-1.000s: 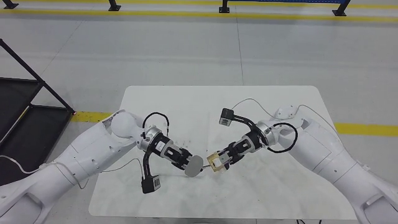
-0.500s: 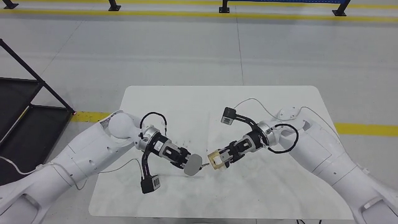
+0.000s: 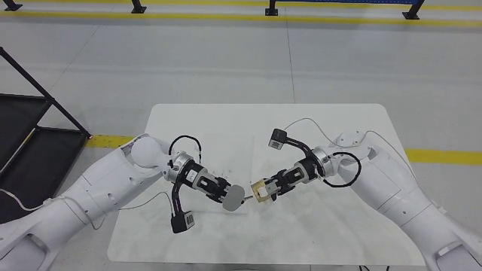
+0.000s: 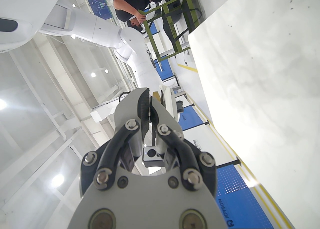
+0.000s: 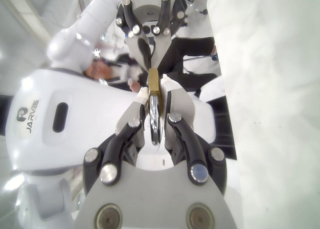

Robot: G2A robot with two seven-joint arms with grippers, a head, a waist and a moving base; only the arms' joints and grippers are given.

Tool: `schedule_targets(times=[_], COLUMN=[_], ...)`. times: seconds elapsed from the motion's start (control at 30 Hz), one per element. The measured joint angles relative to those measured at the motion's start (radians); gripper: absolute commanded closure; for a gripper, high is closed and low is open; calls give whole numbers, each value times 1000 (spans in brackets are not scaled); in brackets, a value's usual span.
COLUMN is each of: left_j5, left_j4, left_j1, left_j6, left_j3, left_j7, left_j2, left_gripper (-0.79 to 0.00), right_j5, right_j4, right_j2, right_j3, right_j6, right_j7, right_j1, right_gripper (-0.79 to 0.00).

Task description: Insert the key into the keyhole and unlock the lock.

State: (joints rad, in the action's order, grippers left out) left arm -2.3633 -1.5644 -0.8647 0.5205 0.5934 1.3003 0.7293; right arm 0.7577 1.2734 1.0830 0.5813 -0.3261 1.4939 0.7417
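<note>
**A:** What sits nearest the robot?

**B:** Over the near middle of the white counter (image 3: 316, 128), the left end effector (image 3: 234, 196) is clenched, its pads pressed together on something thin. I take that to be the key, with its thin blade sticking out to the right.

**A:** And the lock?

**B:** Just to its right and a touch farther back, the right end effector (image 3: 266, 190) is grasping a brass padlock (image 3: 260, 192). The shackle (image 5: 154, 117) lies back between its fingers, and the end of the brass body faces the left end effector. The two tips meet there, or nearly.

**A:** Which step is this?

**B:** Insertion, by my reading. I cannot tell whether the key is in the keyhole. The next move calls for holding the blade in line with the keyhole and pushing it fully home. Then comes a twist while the right end effector braces the padlock.
</note>
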Motion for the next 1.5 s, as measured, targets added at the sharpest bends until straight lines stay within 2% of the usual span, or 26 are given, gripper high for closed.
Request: schedule_targets(times=[1.5], left_j5=[21], left_j4=[33], left_j1=[20], left_j6=[9], left_j3=[-28], left_j7=[-9], left_j2=[7], left_gripper=[0], right_j5=[-65], right_j4=[17], right_j2=[28], right_j3=[91], right_j6=[20], right_j7=[20], right_j1=[54], right_gripper=[0])
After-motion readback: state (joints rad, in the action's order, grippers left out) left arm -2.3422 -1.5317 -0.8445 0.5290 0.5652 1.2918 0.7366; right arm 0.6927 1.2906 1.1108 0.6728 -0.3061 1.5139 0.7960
